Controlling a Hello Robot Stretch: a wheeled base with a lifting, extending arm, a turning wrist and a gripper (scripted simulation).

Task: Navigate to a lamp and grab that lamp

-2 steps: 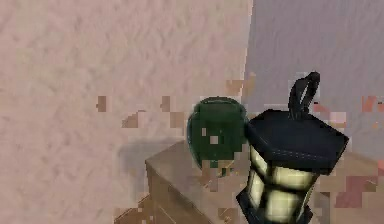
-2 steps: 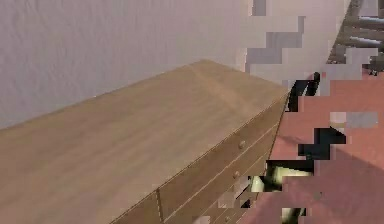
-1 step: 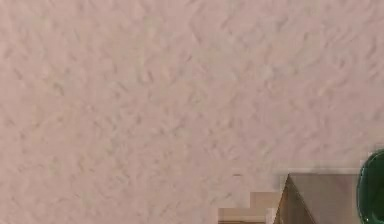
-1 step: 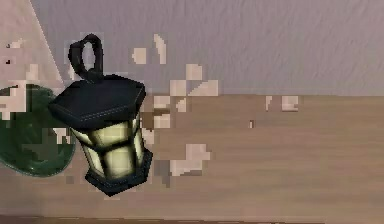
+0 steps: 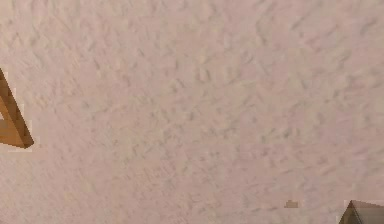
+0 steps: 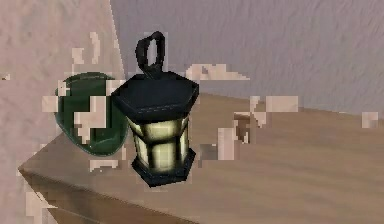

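While lamp [image 6: 157, 125] stands tilted on wooden desk [image 6: 300, 170], green object [image 6: 88, 115] just behind it: can't tell my tool state. Go for handle loop [image 6: 150, 55], approach slow, don't shove lamp off near edge.

A lantern-shaped lamp [image 6: 158, 125] sits near the middle of the arm side view. It has a black frame, pale yellow panes and a dark loop handle [image 6: 151, 55] on top. It leans a little, its base towards the front edge of a light wooden top [image 6: 290, 170]; whether the base rests flat on the wood is hard to tell. Just behind it, to the left, is a rounded dark green thing [image 6: 90, 115], perhaps a bowl or pot. A grey-blue wall [image 6: 280, 45] runs behind the top, and a rough pinkish wall [image 6: 40, 50] stands at the left.
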